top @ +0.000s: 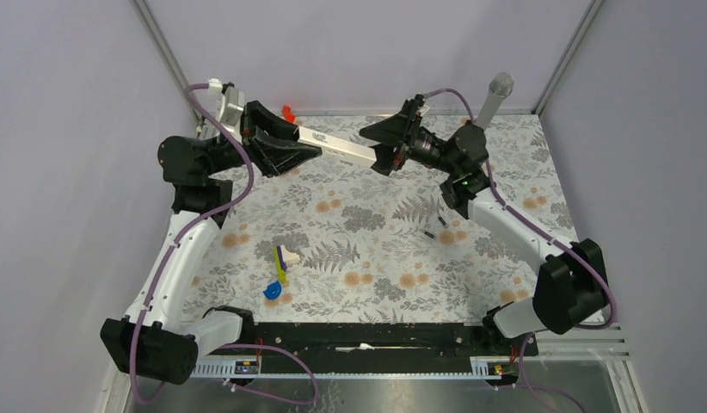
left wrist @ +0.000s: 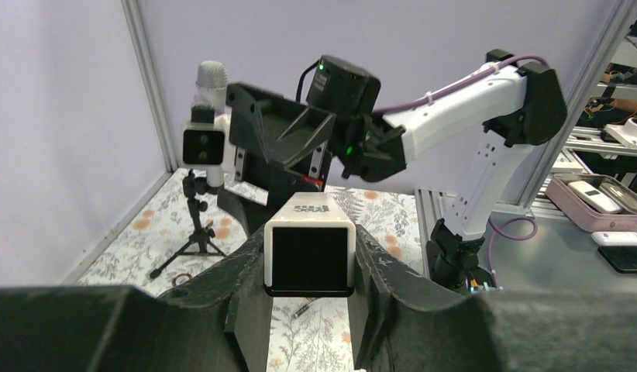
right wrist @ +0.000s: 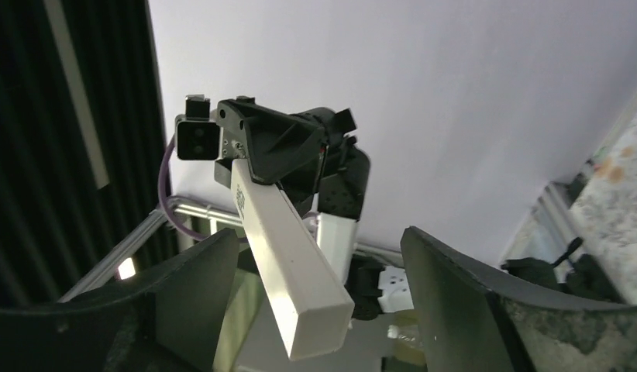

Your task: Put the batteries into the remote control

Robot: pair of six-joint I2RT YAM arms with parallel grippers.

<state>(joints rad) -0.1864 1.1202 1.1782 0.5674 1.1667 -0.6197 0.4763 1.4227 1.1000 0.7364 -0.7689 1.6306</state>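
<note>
Left gripper point(top: 305, 140) is clamped on one end of the remote point(top: 338, 147), which is held raised over the table's point(top: 367, 258) far edge. Right gripper point(top: 381, 150) is spread around the other end, likely for regrasp. Batteries point(top: 429, 231) are seen lying right of centre, unloaded.

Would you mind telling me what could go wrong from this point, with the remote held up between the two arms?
1. The left gripper holds the remote control by one end, in the air; the open right gripper, closing off-centre, might twist it loose.
2. The batteries lie loose on the table, away from both grippers; a careless pick may roll them.
</note>
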